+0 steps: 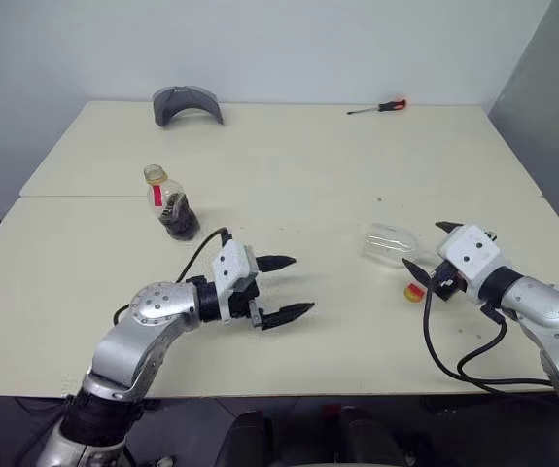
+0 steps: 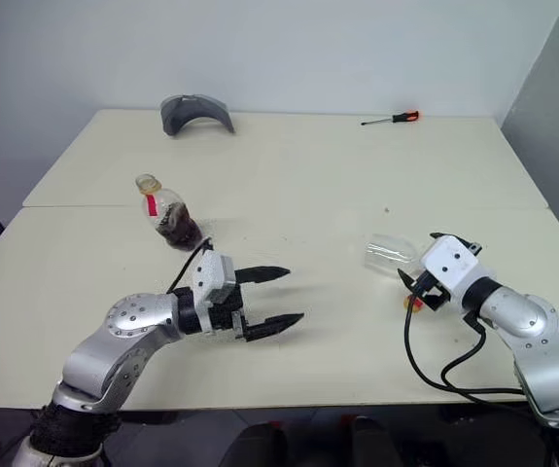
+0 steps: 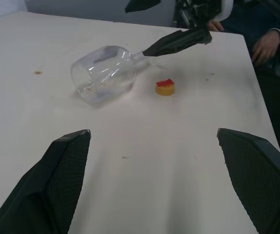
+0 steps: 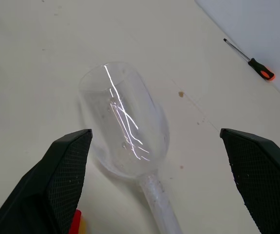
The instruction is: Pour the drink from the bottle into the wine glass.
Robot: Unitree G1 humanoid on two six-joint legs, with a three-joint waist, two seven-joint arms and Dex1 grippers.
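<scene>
The bottle [image 1: 170,204] stands on the left half of the table, uncapped, with the dark drink [image 1: 180,223] filling its lower part. Its yellow cap [image 1: 413,292] lies on the table by my right gripper. The wine glass [image 1: 388,243] lies on its side, empty, with its bowl [image 4: 125,122] pointing away from my right gripper [image 1: 427,246]. That gripper is open, its fingers on either side of the stem [image 4: 159,204]. My left gripper [image 1: 298,284] is open and empty, in front of the bottle, pointing across at the glass [image 3: 103,73].
A grey curved object [image 1: 187,102] and a red-handled screwdriver [image 1: 381,106] lie at the table's far edge. A seam [image 1: 289,197] runs across the table. A person's hand [image 3: 266,44] rests beyond the table's right edge.
</scene>
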